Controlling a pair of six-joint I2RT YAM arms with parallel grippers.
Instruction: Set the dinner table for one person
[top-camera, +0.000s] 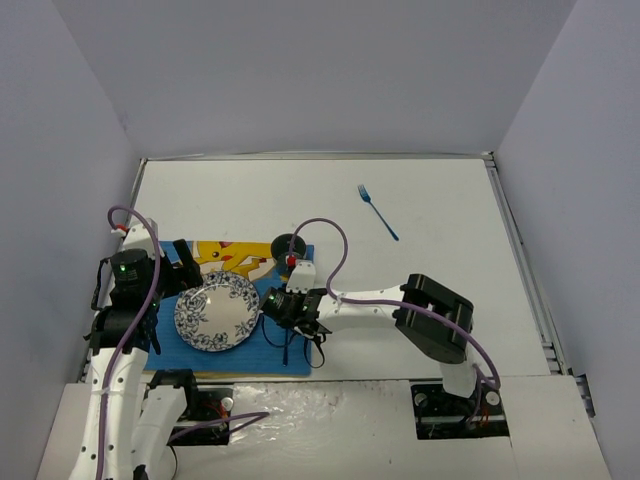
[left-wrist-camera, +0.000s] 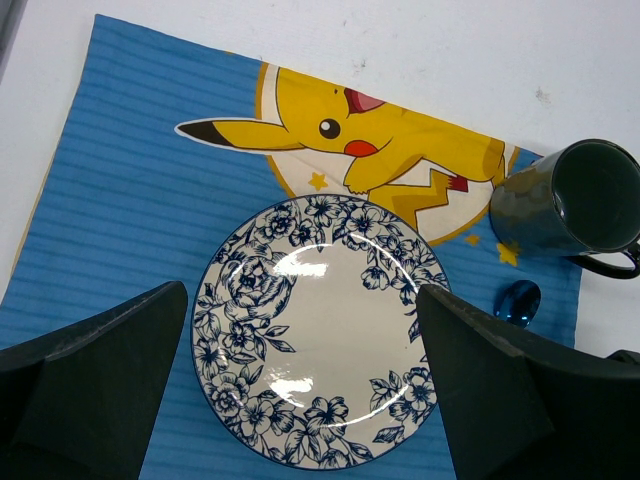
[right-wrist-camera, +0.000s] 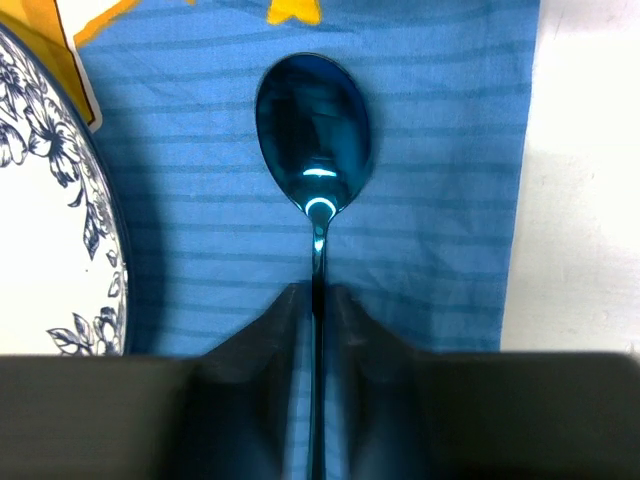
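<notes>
R claw (right-wrist-camera: 318, 300) just opening around spoon (right-wrist-camera: 314, 125) handle, spoon flat on placemat (right-wrist-camera: 440, 200) right of plate (right-wrist-camera: 50, 220), mat near-left on white counter (right-wrist-camera: 585, 150); L claw (left-wrist-camera: 300, 295) wide open, empty; risk: spoon skews into plate if claw drags on release.

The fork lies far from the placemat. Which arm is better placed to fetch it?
Right, probably. The fork lies on the far right of the table, nearer that arm; the left fingers hover open by the plate on the left. The right fingers must first finish releasing the spoon.
</notes>
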